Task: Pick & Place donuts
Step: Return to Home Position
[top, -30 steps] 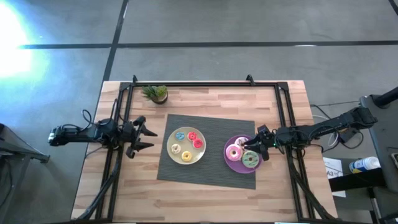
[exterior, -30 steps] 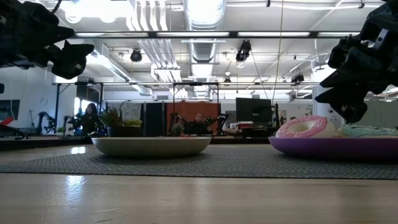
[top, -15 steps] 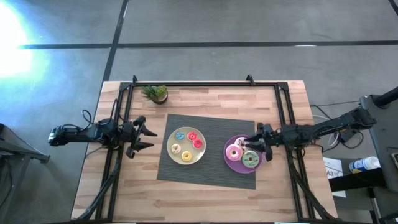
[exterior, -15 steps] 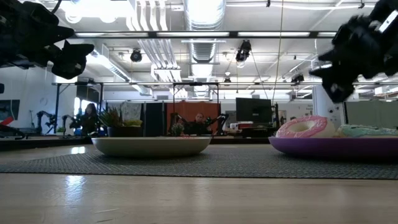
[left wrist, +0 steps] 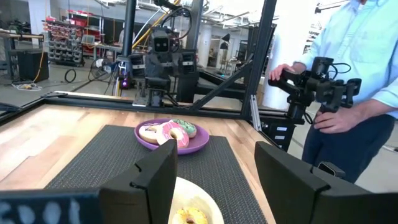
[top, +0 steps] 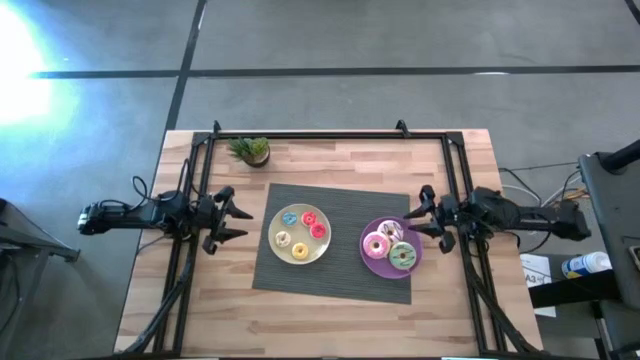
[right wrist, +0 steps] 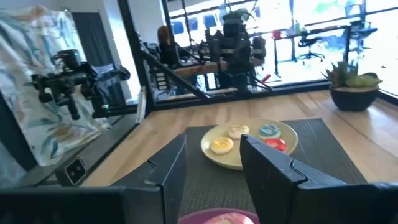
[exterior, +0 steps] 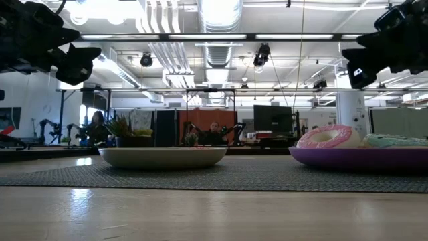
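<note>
A yellow plate (top: 276, 226) on the dark mat holds several small donuts: blue, red, yellow and cream (top: 300, 234). A purple plate (top: 366, 262) to its right holds a pink donut (top: 377, 245), a green one (top: 403, 256) and a white-pink one (top: 391, 231). My right gripper (top: 418, 221) is open and empty, just past the purple plate's right rim and raised above it (exterior: 358, 67). My left gripper (top: 235, 222) is open and empty, left of the mat, pointing at the yellow plate. The pink donut also shows in the left wrist view (left wrist: 171, 132).
A small potted plant (top: 250, 150) stands at the far left of the table. A black frame (top: 330, 135) runs along the far edge and both sides. A person (left wrist: 367, 56) stands beyond the table's right side, holding a hand-held device.
My right gripper has drawn back from over the purple plate toward the table's right edge and has risen. The donuts on both plates lie as before.
</note>
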Tool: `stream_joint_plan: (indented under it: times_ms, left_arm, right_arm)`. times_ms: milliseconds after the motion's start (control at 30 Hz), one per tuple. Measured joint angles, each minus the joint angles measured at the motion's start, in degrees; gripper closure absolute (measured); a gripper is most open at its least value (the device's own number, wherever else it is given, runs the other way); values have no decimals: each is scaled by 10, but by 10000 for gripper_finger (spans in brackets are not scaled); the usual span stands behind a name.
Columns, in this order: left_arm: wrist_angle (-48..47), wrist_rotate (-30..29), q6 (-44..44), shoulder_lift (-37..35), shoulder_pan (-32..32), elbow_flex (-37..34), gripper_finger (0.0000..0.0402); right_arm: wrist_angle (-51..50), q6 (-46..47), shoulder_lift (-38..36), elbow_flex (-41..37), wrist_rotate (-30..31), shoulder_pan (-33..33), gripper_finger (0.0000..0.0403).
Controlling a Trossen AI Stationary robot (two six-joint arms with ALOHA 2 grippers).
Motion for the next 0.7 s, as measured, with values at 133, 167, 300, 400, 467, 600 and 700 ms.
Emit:
stream_joint_plan:
  times_ms: [133,167,300,400,467,600,700]
  left_arm:
    - [0,0,0,0,0,0,212]
    - [0,0,0,0,0,0,212]
    - [0,0,0,0,0,0,212]
    - [0,0,0,0,0,0,212]
    - [0,0,0,0,0,0,212]
    - [0,0,0,0,0,0,212]
    - [0,0,0,0,0,0,212]
  right_arm:
    - [-45,0,-45,0,8,-10,259]
    - [-47,-5,-50,0,12,-10,259]
    - [-47,-10,-50,0,17,13,259]
    - [-49,-24,-50,0,34,33,259]
    - [-51,-44,-50,0,41,36,259]
    - [-51,-52,-49,0,43,35,259]
    - [-51,-45,-40,0,43,35,259]
